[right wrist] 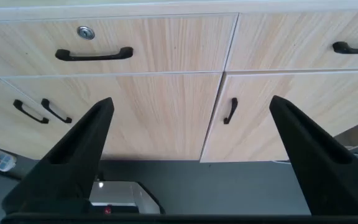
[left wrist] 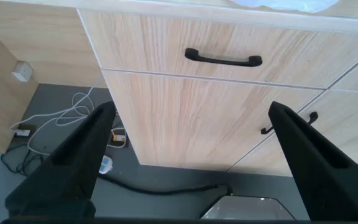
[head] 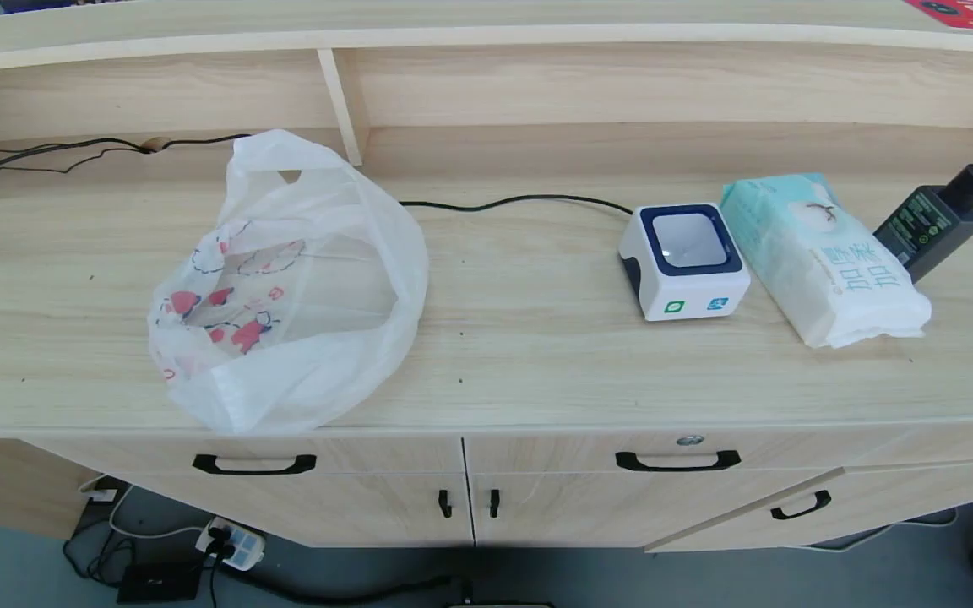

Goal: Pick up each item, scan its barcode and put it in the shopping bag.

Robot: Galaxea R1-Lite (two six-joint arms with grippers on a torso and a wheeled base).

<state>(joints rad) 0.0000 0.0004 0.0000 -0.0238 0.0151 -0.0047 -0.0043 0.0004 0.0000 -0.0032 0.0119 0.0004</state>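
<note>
I count one shopping bag [head: 326,355], one scanner [head: 685,262], one tissue pack [head: 824,262] and one pump bottle [head: 930,224]. The left gripper [left wrist: 191,106] and right gripper [right wrist: 191,101] stand wide open, empty.

Blue characters on tissue pack [head: 824,257], 2 icons on scanner [head: 683,262], bottle [head: 930,224] label unreadable

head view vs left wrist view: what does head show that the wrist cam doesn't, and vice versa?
Head view: the counter top with the shopping bag, scanner, tissue pack and pump bottle. Left wrist view: the left pincer, open and holding nothing, and a wall socket. Both: the left drawer's black handle, the cabinet door below it and cables on the floor.
</note>
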